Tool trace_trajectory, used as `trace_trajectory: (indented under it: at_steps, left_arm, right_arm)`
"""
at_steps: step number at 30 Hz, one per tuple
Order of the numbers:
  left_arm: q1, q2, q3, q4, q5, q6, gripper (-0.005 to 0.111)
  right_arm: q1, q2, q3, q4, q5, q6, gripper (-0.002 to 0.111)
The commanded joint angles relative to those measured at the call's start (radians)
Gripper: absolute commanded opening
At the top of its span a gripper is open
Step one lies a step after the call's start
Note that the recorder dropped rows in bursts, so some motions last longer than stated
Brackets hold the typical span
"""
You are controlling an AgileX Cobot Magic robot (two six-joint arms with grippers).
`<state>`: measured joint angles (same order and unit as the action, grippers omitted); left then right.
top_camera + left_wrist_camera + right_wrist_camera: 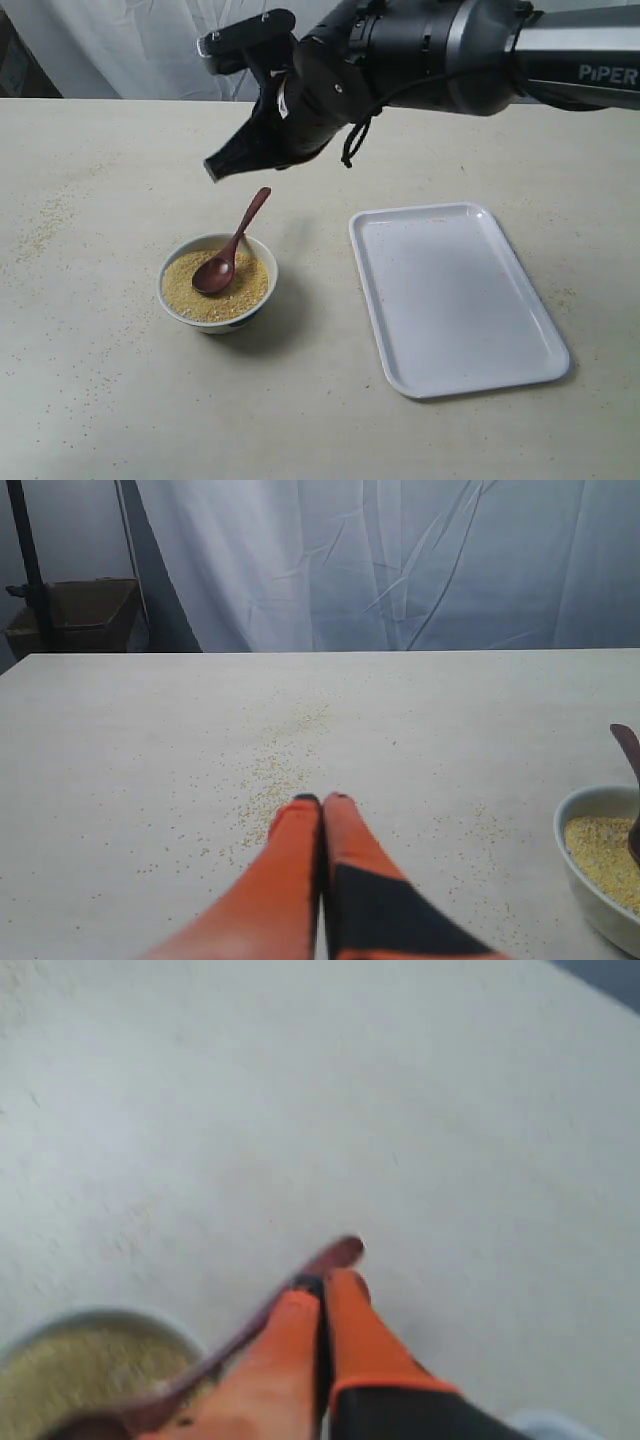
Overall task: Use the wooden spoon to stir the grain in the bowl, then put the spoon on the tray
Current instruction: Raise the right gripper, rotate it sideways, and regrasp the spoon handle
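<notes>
The white bowl (215,322) stands on the table left of centre, filled with yellow grain (245,290). The dark reddish wooden spoon (240,232) lies with its oval end in the grain and its handle leaning up over the far rim. My right gripper (213,170) hangs shut above and just left of the handle's tip, apart from it. The right wrist view has the shut gripper (322,1278) over the spoon (340,1253), the bowl (100,1317) and the grain (70,1370). The white tray (455,300) lies right of the bowl. My left gripper (321,799) is shut and empty; bowl (590,880) at the edge.
Loose grains are scattered on the table at the left (40,225) and ahead of the left gripper (275,770). A white curtain (400,560) closes the back. A cardboard box (80,615) and a dark pole (25,550) stand beyond the table's far corner.
</notes>
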<state>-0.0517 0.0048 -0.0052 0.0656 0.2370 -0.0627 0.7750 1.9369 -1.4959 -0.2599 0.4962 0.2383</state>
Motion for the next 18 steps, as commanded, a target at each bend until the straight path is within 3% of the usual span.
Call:
trace_trajectory:
  at_steps: [1,5,6,8,11,14,16,18]
  left_arm:
    - [0.001,-0.005,0.005,0.003,-0.006,-0.003,0.000]
    - [0.001,-0.005,0.005,0.003,-0.006,-0.003,0.000]
    - [0.001,-0.005,0.005,0.003,-0.006,-0.003,0.000]
    - [0.001,-0.005,0.005,0.003,-0.006,-0.003,0.000]
    - [0.001,-0.005,0.005,0.003,-0.006,-0.003,0.000]
    - [0.001,-0.005,0.005,0.003,-0.006,-0.003,0.000]
    - [0.001,-0.005,0.005,0.003,-0.006,-0.003,0.000]
    - [0.001,-0.005,0.005,0.003,-0.006,-0.003,0.000]
  right_arm:
    - [-0.017,-0.043,0.116,0.173,-0.443,0.041,0.000]
    - [-0.005,-0.068,0.335,0.323,-0.923,0.061,0.000]
    - [-0.005,-0.068,0.445,0.374,-1.170,0.150,0.000]
    - [-0.007,-0.058,0.556,0.433,-1.414,0.358,0.000]
    - [-0.036,-0.030,0.593,0.368,-1.407,0.699,0.000]
    - [-0.181,0.024,0.592,-0.122,-1.456,1.139,0.000]
    - [-0.282,0.047,0.571,-0.331,-1.375,1.292,0.001]
    - [-0.334,0.069,0.520,-0.570,-1.292,1.396,0.012]
